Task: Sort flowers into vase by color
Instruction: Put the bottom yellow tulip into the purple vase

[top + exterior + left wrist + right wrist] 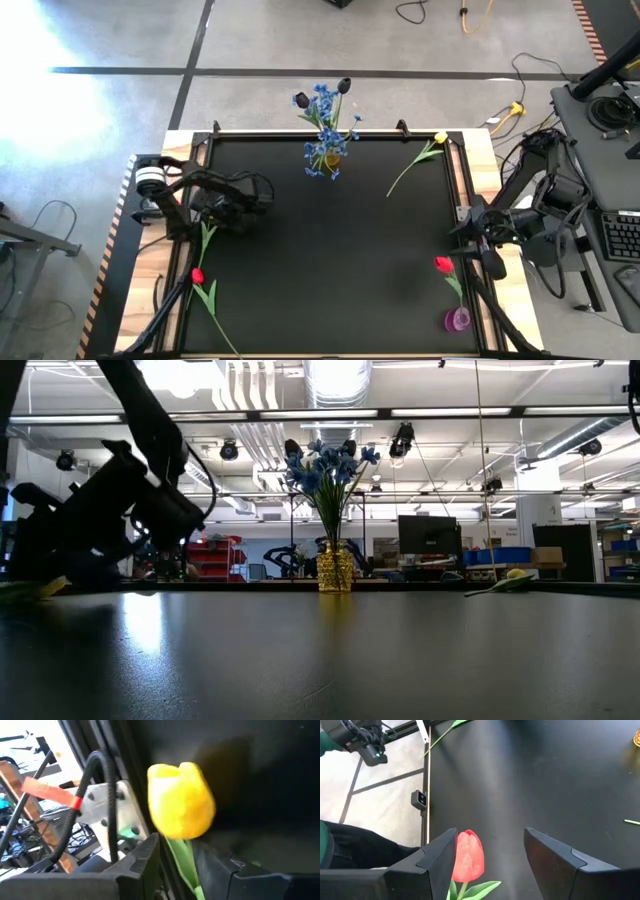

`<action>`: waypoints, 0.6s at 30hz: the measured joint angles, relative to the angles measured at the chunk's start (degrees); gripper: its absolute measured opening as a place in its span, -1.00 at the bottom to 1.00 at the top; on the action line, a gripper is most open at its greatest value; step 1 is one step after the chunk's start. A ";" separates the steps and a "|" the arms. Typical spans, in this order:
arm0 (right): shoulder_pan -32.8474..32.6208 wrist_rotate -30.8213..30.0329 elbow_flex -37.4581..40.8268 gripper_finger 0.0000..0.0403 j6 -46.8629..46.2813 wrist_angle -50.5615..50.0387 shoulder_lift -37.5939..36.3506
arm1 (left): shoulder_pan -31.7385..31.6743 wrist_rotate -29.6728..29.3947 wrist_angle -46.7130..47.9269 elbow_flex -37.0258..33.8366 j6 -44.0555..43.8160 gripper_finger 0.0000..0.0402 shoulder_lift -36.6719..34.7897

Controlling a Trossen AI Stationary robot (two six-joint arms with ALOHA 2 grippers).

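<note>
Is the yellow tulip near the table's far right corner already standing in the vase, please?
No, the yellow tulip lies flat on the black table, apart from the vase that holds blue flowers.

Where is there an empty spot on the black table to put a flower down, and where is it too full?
The widest bare patch is the middle of the black table, between the gold vase, the left gripper and the right gripper. It's crowded on the left by the red tulip and on the right by another red tulip and a purple vase.
</note>
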State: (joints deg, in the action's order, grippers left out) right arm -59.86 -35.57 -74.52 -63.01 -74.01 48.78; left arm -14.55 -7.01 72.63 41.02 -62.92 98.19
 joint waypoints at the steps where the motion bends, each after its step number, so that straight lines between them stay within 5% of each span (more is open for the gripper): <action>1: 0.00 -0.01 0.00 0.10 0.00 -0.04 0.08 | 0.00 0.01 -1.18 -0.33 0.32 -0.51 0.93; 12: 0.00 0.99 0.00 0.10 -1.08 -0.28 0.14 | 0.02 -0.01 -5.88 -2.17 1.15 -0.57 2.55; 18: 0.00 1.14 0.00 0.10 -1.07 -0.27 0.19 | 0.13 0.47 -7.30 -3.81 0.88 -0.94 -0.74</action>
State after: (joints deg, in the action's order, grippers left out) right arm -59.86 -34.44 -74.52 -64.07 -74.28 48.97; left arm -14.41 -6.53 65.34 37.21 -62.04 97.45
